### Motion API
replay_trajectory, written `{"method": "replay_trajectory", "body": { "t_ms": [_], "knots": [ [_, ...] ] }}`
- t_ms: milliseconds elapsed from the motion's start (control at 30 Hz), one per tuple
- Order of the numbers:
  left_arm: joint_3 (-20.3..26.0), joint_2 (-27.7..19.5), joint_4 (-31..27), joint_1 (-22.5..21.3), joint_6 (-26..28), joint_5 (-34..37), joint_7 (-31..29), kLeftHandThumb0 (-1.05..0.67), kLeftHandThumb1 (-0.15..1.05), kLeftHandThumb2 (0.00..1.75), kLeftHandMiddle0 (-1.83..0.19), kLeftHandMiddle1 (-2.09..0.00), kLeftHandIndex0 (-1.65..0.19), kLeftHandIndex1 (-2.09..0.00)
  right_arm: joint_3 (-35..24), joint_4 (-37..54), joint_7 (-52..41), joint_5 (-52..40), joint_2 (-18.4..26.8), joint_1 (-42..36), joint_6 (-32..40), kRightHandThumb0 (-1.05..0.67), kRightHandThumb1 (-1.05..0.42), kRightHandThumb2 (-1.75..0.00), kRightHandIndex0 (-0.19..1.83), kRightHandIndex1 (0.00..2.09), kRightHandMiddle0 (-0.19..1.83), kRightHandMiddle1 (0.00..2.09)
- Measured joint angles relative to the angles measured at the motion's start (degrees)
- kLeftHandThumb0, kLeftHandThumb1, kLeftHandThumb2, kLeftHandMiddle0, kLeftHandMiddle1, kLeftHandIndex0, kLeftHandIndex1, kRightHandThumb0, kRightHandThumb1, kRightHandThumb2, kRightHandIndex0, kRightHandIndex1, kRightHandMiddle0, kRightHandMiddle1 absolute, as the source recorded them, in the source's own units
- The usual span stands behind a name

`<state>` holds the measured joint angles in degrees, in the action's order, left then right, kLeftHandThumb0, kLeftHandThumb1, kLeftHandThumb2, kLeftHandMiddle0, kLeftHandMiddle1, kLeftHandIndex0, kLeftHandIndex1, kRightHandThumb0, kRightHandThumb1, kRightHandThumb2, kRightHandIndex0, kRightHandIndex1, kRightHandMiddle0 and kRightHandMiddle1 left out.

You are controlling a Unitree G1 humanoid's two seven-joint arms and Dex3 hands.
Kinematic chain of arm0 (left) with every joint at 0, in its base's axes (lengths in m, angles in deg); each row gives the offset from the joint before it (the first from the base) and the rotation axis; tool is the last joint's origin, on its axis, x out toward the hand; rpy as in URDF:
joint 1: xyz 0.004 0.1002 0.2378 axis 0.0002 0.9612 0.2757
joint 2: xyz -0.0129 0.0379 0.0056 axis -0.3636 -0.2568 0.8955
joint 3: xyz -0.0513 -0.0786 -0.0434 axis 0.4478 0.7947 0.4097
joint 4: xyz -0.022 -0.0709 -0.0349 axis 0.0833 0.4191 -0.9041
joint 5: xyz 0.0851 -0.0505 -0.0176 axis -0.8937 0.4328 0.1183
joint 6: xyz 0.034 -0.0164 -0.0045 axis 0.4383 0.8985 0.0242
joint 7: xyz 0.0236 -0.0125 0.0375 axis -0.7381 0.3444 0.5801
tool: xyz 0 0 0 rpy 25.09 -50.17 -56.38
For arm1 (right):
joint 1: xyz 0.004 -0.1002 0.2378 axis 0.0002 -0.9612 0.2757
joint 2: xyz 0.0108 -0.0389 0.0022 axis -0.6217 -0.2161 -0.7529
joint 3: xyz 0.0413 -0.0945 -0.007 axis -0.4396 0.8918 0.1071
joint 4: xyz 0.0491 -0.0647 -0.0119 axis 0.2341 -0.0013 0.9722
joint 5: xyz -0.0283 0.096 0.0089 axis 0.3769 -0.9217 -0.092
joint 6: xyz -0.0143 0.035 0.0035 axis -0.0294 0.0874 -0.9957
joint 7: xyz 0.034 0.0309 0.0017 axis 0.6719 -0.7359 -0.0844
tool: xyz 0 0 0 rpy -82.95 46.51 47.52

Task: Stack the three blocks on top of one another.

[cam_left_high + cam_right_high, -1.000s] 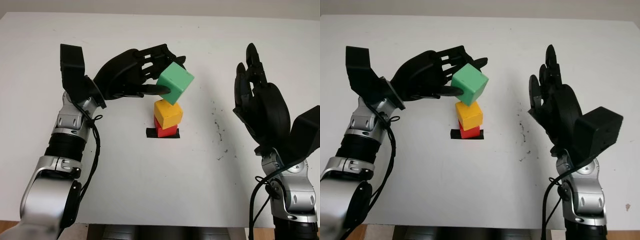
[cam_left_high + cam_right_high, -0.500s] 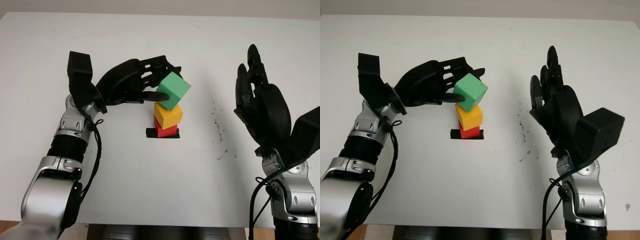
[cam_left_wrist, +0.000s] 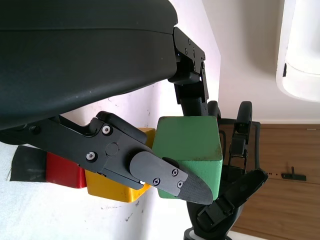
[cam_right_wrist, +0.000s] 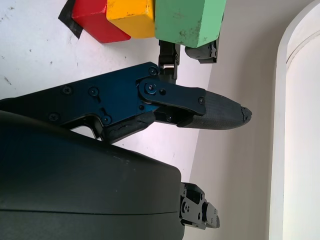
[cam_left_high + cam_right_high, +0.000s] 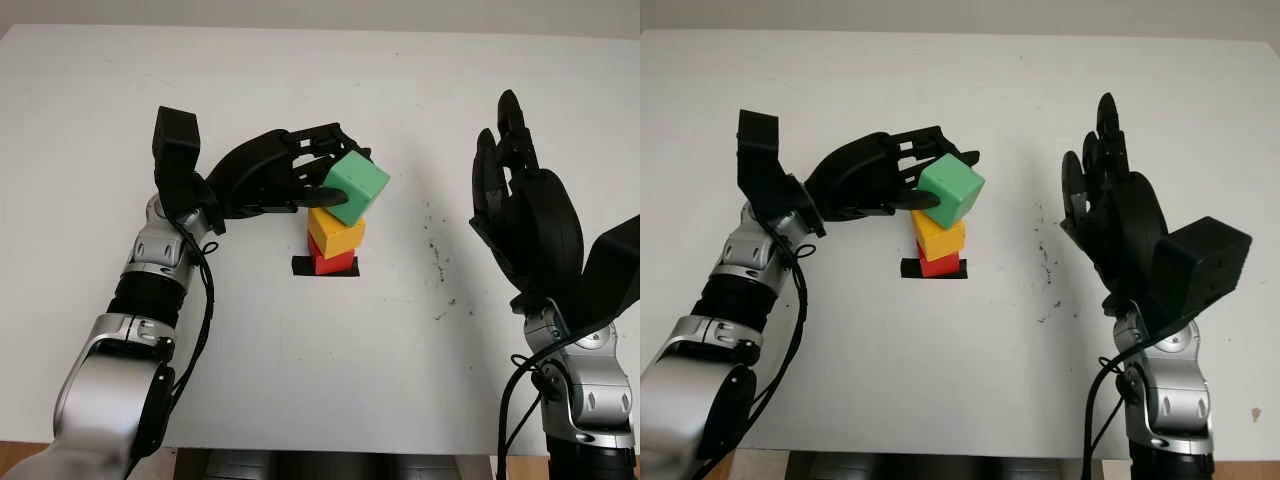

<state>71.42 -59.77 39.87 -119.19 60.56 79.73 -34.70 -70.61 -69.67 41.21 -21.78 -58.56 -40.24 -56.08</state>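
Note:
A red block (image 5: 327,263) sits on a black tape mark (image 5: 300,267) near the table's middle, with a yellow block (image 5: 337,231) stacked on it, turned a little. My left hand (image 5: 300,180) is shut on a green block (image 5: 356,186), held tilted and resting on the yellow block's top. In the left wrist view the green block (image 3: 189,152) sits between thumb and fingers, against the yellow block (image 3: 111,188), which is between it and the red block (image 3: 62,170). My right hand (image 5: 520,205) is open, raised to the right of the stack.
The white table (image 5: 320,380) carries small dark scuff marks (image 5: 436,258) between the stack and the right hand. Its front edge runs near the bottom of the head views.
My left hand has brought the green block down and slightly right until it sits on the yellow block. The left forearm shifted right. The right hand stayed still.

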Motion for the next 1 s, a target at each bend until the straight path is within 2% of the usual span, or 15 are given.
{"method": "replay_trajectory", "body": {
  "t_ms": [733,1000],
  "knots": [
    [0.18,-1.33,0.01,0.00,1.05,0.54,-1.11,-0.54,1.05,0.16,-0.05,-0.05,-0.37,-1.49,-0.12,0.00,-0.14,-0.16,-0.05,-0.10,0.01,-0.69,-1.05,-0.58,-0.19,0.00,-0.19,0.00],
    [0.42,-1.43,0.01,0.00,0.30,-0.24,-0.36,-0.50,1.04,0.07,-0.08,-0.06,-0.45,-1.30,-0.33,0.00,-0.50,-0.40,-0.05,-0.15,0.00,-0.68,-1.05,-0.58,-0.19,0.00,-0.19,0.00]
  ]
}}
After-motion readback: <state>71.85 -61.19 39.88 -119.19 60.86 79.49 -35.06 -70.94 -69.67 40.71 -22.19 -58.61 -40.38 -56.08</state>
